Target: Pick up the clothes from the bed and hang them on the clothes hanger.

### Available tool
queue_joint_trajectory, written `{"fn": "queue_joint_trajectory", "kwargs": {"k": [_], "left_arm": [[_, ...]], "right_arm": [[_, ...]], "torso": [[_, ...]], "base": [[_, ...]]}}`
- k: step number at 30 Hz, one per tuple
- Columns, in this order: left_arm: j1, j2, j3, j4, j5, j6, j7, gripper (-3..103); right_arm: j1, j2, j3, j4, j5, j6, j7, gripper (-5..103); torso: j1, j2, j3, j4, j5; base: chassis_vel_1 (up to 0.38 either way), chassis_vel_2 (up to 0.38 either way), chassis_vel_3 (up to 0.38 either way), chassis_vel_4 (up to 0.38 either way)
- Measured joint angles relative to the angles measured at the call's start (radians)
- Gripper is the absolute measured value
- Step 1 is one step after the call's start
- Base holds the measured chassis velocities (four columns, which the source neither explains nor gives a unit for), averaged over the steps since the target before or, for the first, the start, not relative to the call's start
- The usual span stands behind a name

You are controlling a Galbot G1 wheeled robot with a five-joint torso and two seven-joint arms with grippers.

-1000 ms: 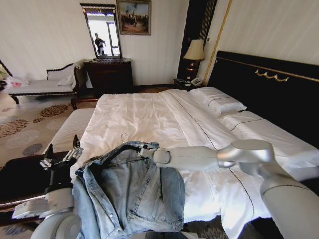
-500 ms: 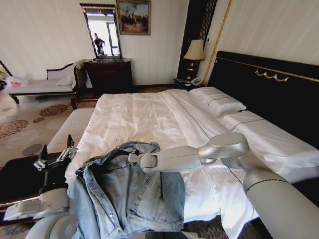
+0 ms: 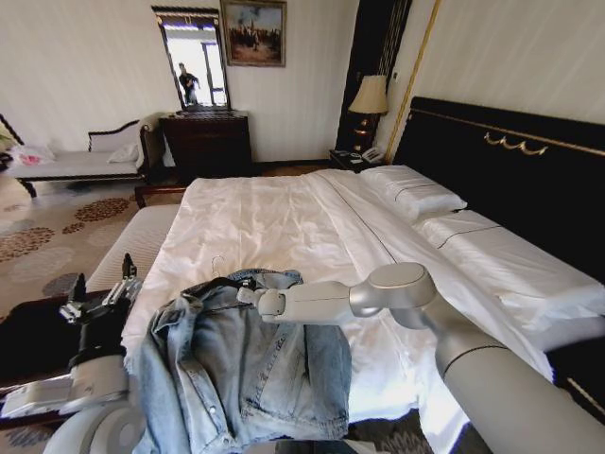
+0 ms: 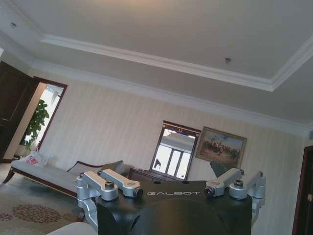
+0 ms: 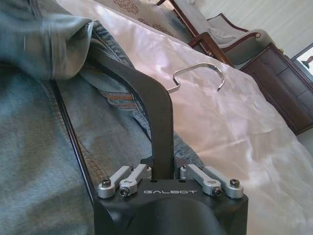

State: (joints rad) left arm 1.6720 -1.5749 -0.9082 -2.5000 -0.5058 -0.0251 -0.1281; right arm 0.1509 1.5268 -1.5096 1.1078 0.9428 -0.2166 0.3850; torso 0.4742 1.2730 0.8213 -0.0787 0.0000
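The light blue denim clothes [image 3: 241, 369] lie spread on the foot of the white bed [image 3: 284, 218], collar toward the far wall. The black clothes hanger [image 5: 159, 122] sits inside the collar, and its wire hook [image 5: 200, 73] rests on the sheet. My right gripper [image 5: 164, 169] is shut on one arm of the hanger, next to the orange-red inner label [image 5: 115, 97]. In the head view, the right gripper [image 3: 248, 295] sits at the collar, with the hook [image 3: 219, 265] just beyond it. My left gripper [image 3: 99, 284] is open, holds nothing and points upward beside the bed's left edge. The left wrist view has its fingers [image 4: 115, 183] spread before wall and ceiling.
White pillows [image 3: 416, 194] and a tall black headboard [image 3: 510, 161] are at the right. A dark bench [image 3: 38, 331] stands below my left arm. A daybed [image 3: 76, 163], a dark dresser [image 3: 208, 142] and a lamp [image 3: 370, 95] line the far wall, and patterned carpet [image 3: 57, 236] covers the floor.
My right arm has swung leftward, carrying the hanger and collar with it. The jacket's left side has bunched toward the bed's edge. My left gripper has drifted a little to the left.
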Motion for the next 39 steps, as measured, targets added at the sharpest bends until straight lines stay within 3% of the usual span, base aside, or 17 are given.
{"fn": "queue_joint_trajectory", "kwargs": {"k": [15, 19, 21, 24, 28, 29, 31, 32, 34, 35, 36, 37, 38, 39], "left_arm": [[0.0, -0.001, 0.019, 0.0, 0.019, -0.002, 0.001, 100], [0.002, 0.002, 0.019, 0.0, 0.023, -0.004, 0.001, 100], [0.003, 0.002, 0.019, 0.0, 0.025, -0.004, 0.001, 100], [0.002, 0.002, 0.023, 0.0, 0.029, -0.005, 0.001, 100], [-0.003, 0.008, 0.022, 0.0, 0.03, 0.0, 0.0, 100], [-0.008, 0.013, 0.015, 0.0, 0.03, 0.01, -0.004, 100], [-0.037, 0.038, -0.026, 0.012, 0.008, 0.099, -0.053, 100], [-0.037, 0.038, -0.026, 0.012, 0.008, 0.099, -0.053, 100], [-0.075, 0.069, -0.051, 0.065, -0.055, 0.192, -0.116, 100], [-0.075, 0.069, -0.051, 0.065, -0.055, 0.192, -0.116, 100], [-0.115, 0.101, -0.055, 0.124, -0.14, 0.264, -0.172, 100], [-0.141, 0.126, -0.048, 0.173, -0.214, 0.326, -0.217, 100], [-0.141, 0.126, -0.048, 0.173, -0.214, 0.326, -0.217, 100], [-0.158, 0.143, -0.036, 0.213, -0.265, 0.371, -0.248, 100]], "right_arm": [[-0.029, 0.019, 0.004, -0.155, -0.087, 0.077, -0.075, 19], [-0.032, 0.0, 0.014, -0.114, -0.077, 0.076, -0.072, 40], [-0.03, -0.007, 0.018, -0.093, -0.071, 0.069, -0.063, 40], [-0.013, -0.034, 0.034, -0.021, -0.048, 0.04, -0.013, 57], [0.006, -0.077, 0.063, 0.066, -0.025, 0.013, 0.048, 68], [0.014, -0.098, 0.082, 0.109, -0.012, 0.0, 0.075, 73], [0.025, -0.157, 0.157, 0.208, 0.016, -0.004, 0.123, 84], [0.025, -0.157, 0.157, 0.208, 0.016, -0.004, 0.123, 84], [0.027, -0.203, 0.228, 0.26, 0.029, 0.042, 0.13, 89], [0.027, -0.203, 0.228, 0.26, 0.029, 0.042, 0.13, 89], [0.019, -0.236, 0.286, 0.287, 0.049, 0.109, 0.132, 97], [0.001, -0.268, 0.336, 0.308, 0.079, 0.168, 0.137, 99], [0.001, -0.268, 0.336, 0.308, 0.079, 0.168, 0.137, 99], [-0.017, -0.3, 0.379, 0.332, 0.112, 0.208, 0.143, 99]], "torso": [[0.0, 0.0, 0.0, -0.0001, 0.0], [0.0, 0.0, 0.0, -0.0001, 0.0], [0.0, 0.0, 0.0, -0.0001, 0.0001], [0.0, 0.0, 0.0, -0.0001, 0.0], [0.0, 0.0, 0.0, 0.0001, 0.0], [0.0, 0.0, 0.0, 0.0, 0.0001], [0.0, 0.0, 0.0, -0.0001, 0.0004], [0.0, 0.0, 0.0, -0.0001, 0.0004], [0.0, 0.0, 0.0, 0.0001, 0.0], [0.0, 0.0, 0.0, 0.0001, 0.0], [0.0, 0.0, 0.0, 0.0, 0.0], [0.0, 0.0, 0.0, 0.0, -0.0001], [0.0, 0.0, 0.0, 0.0, -0.0001], [0.0, 0.0, 0.0, 0.0001, 0.0]], "base": [[0.0, 0.0, 0.0, 0.0], [0.0, 0.0, 0.0, 0.0], [0.0, 0.0, 0.0, 0.0], [0.0, 0.0, 0.0, 0.0], [0.0, 0.0, 0.0, 0.0], [0.0, 0.0, 0.0, 0.0], [0.0, 0.0, 0.0, 0.0], [0.0, 0.0, 0.0, 0.0], [0.0, 0.0, 0.0, 0.0], [0.0, 0.0, 0.0, 0.0], [0.0, 0.0, 0.0, 0.0], [0.0, 0.0, 0.0, 0.0], [0.0, 0.0, 0.0, 0.0], [0.0, 0.0, 0.0, 0.0]]}}
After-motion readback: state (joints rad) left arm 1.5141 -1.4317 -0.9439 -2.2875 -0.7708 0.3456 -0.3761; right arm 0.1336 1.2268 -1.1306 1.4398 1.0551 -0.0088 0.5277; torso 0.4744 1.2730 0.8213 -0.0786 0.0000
